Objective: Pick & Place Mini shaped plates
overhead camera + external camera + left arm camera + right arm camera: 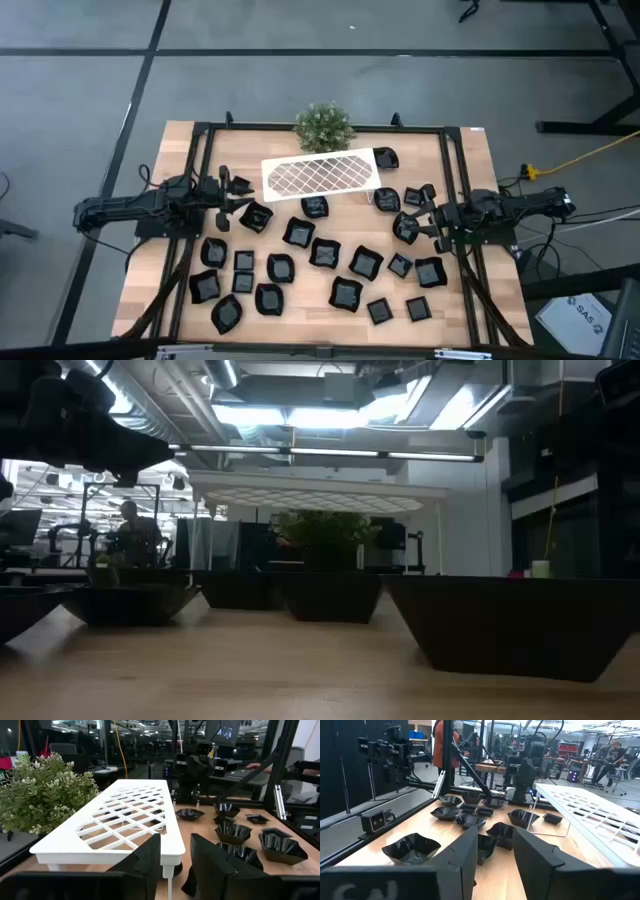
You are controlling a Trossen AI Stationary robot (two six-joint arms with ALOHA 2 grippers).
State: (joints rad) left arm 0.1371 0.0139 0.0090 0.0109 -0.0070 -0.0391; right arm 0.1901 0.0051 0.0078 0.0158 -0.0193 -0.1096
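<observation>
Plates (323, 253) scattered overhead, plant (44, 790) beside rack (125, 817) from left wrist

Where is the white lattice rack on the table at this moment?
In the high view, the white lattice rack stands at the far middle of the table, directly before the small green plant, with the black mini plates spread on its near side.

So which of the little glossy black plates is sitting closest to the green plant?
The small glossy black plate at the white lattice rack's end nearest the right arm. It lies alone at the table's far edge; nearly every other plate lies on the rack's opposite side from the green bushy plant.
</observation>
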